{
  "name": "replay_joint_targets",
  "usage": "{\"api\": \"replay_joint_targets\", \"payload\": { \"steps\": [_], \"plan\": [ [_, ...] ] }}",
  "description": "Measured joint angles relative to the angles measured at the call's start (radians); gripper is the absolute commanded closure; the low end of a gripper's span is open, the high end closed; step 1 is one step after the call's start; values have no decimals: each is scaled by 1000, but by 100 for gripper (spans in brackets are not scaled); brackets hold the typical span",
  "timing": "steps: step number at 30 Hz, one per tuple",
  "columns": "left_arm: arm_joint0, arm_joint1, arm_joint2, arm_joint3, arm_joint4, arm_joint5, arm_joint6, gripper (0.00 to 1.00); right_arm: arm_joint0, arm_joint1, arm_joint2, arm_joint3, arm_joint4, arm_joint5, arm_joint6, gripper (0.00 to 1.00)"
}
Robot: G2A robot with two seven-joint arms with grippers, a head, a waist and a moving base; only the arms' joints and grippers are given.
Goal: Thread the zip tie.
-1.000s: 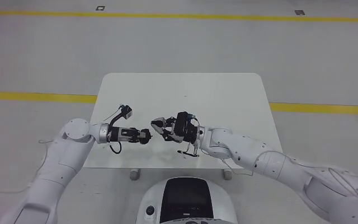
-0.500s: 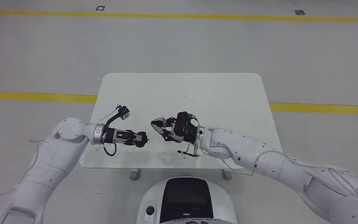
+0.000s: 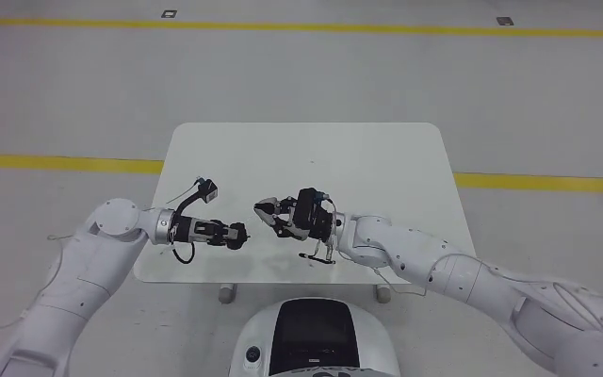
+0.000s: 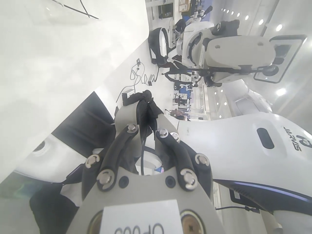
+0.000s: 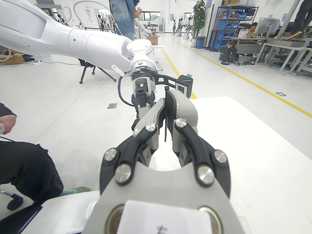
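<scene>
left pincer (image 3: 243, 234) withdrawn leftward from right pincer (image 3: 261, 207), apparently closed together; right clamped on zip tie (image 5: 166, 115), presumably presenting it for threading.

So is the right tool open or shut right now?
Shut: in the right wrist view the right tool clamps the black zip tie between its pads.

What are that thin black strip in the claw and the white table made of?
The black strip is likely plastic with a matte finish: thin, with a small square head, pinched in the right gripper. The table has a smooth white top with a slight sheen, maybe laminate or painted board; I cannot tell which.
</scene>
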Motion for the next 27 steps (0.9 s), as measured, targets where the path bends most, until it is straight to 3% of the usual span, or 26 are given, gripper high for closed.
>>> {"api": "replay_joint_targets", "payload": {
  "steps": [19, 22, 27],
  "plan": [
    [4, -1, 4, -9, -2, 5, 11, 100, 0, 0, 0, 0, 0, 0, 0, 100],
    [4, 1, 1, 9, 13, 8, 33, 100, 0, 0, 0, 0, 0, 0, 0, 100],
    [14, 8, -5, 10, -5, 0, -1, 100, 0, 0, 0, 0, 0, 0, 0, 100]
  ]
}}
